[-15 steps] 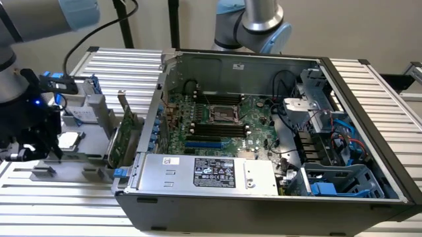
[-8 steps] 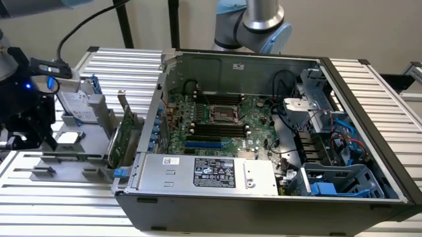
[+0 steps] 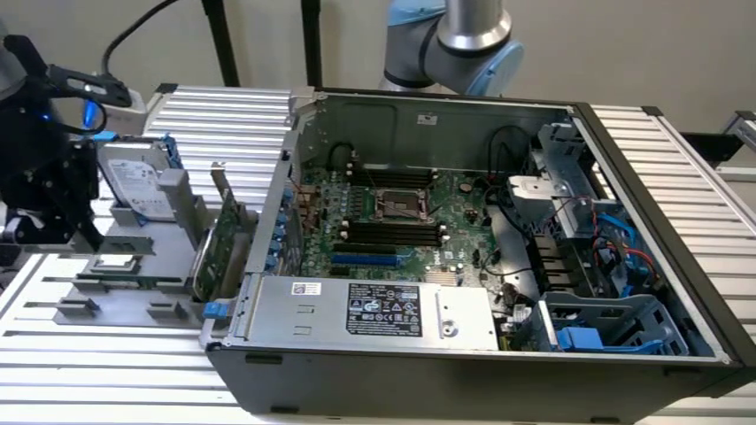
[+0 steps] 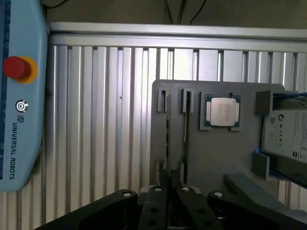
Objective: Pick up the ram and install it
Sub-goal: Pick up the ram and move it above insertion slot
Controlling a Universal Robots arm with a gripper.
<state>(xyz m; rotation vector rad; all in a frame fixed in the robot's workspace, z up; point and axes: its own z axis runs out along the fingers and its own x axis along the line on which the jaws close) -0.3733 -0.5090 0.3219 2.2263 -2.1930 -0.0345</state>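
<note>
Where the gray tray (image 3: 130,301) lies at the exterior view's left, the black gripper (image 3: 83,232) is seen hanging low over it. In the wrist view the gripper (image 4: 170,184) is found at one end of two thin slots in the tray (image 4: 211,158). It is clenched, and nothing can be seen held in it.

The ram (image 4: 185,128) is stood on its edge in the slot that is closer to the silver chip (image 4: 221,111). It is seen as a thin pale line just beside the gripper. In the exterior view the ram (image 3: 124,282) is shown as a thin green strip in the lower left, just below the chip (image 3: 119,264).

Farther along the tray, a hard drive (image 4: 288,134) with blue rails is propped up. In the exterior view it (image 3: 133,181) is placed in the upper left, and a green card (image 3: 219,248) is stood upright between the tray and the computer case (image 3: 661,177).

The case is laid open on the ribbed metal table (image 4: 96,120). Its big green board (image 3: 402,221) with black slots is seen in the middle of the frame. A robot arm (image 3: 473,35) is seen at the top, behind the case. A pale blue control box (image 4: 19,120) with a red button (image 4: 17,68) is laid on the table, well apart from the tray.
</note>
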